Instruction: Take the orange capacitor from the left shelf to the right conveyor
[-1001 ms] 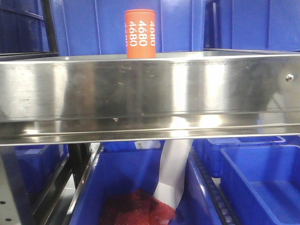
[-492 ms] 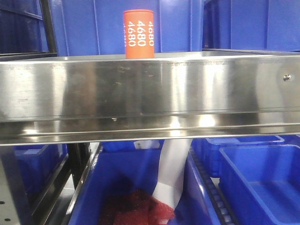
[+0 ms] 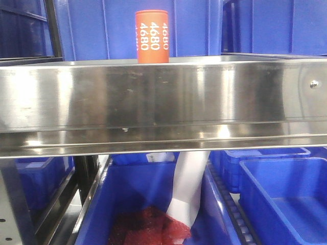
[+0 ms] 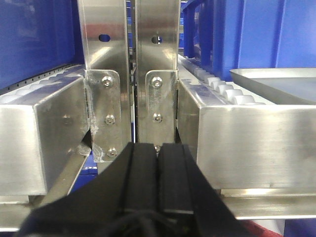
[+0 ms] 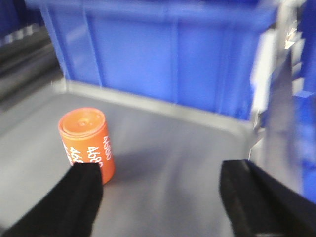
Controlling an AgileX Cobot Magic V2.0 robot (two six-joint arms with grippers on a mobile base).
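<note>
1 capacitor (image 5: pixel 86 143), apparently beside right pincer (image 5: pixel 160 174)

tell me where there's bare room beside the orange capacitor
The left shelf is bare from the orange capacitor across to its side rim and back to the blue crate. Crowded where one finger of the open right gripper is beside the capacitor.

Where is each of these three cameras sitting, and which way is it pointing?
Front view: faces the shiny steel shelf lip head-on, small orange "4680" cylinder upright behind it; no robot parts show.
Left wrist: looks past the shut left gripper at bolted steel uprights.
Right wrist: looks down through the open right gripper at that cylinder.
Shared: front and right wrist both show the cylinder.
</note>
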